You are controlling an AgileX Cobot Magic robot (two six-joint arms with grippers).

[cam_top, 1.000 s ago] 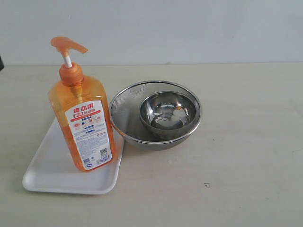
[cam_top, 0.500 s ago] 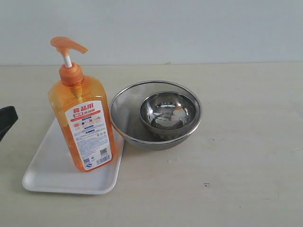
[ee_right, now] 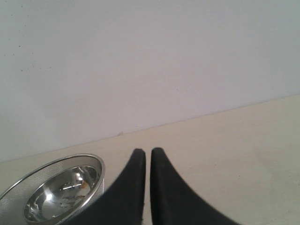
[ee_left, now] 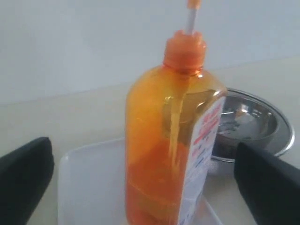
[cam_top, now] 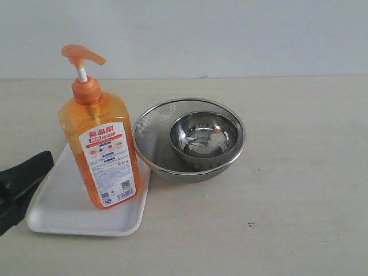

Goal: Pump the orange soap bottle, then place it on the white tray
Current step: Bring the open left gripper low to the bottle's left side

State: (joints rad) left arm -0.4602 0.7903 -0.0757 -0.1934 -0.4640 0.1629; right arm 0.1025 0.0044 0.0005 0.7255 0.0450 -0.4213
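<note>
Left pincer (ee_left: 143, 180) gapes at white tray (cam_top: 63, 221) rim, clear of orange soap bottle (cam_top: 100, 155).

Only text in scene: white-and-orange label (cam_top: 109, 164) on front of orange soap bottle (cam_top: 99, 123).
- Top line: large orange Chinese characters, appear to read "食品用".
- Below: red band (cam_top: 104, 141) with white characters, too small to read.
- Middle: fine print, small blue and orange icons, illegible.
- Lower corner: QR code (cam_top: 125, 185); barcode (cam_top: 123, 196) along bottom edge, digits unreadable.
- Left wrist view: label (ee_left: 205, 140) seen edge-on, red and blue marks only, nothing legible.
</note>
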